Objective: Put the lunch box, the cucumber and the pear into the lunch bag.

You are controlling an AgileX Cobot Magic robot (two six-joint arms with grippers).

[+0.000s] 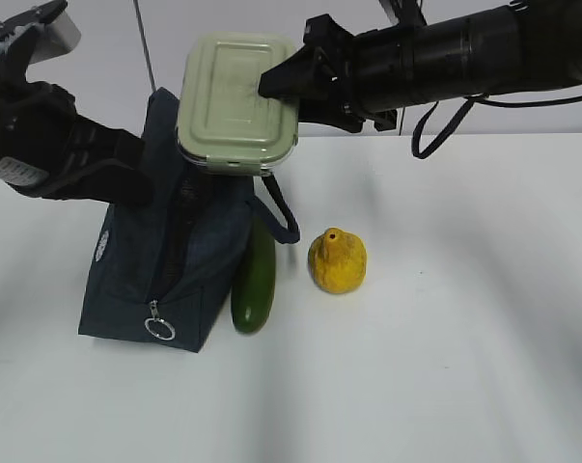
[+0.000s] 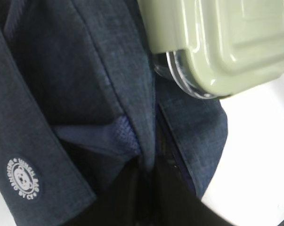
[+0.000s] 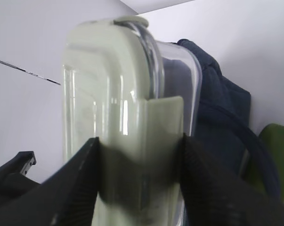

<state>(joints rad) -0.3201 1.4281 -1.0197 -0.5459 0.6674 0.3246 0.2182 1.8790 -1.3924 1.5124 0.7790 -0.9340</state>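
Left gripper's fingers shut on lunch bag (image 1: 165,260) fabric (bag's inside too dark, cucumber (image 3: 278,150) cropped).

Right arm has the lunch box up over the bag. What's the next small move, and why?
Probably lower the lunch box straight down into the bag. The right gripper is clamped on its side, holding it tilted over the bag, while the left gripper pulls the fabric aside.
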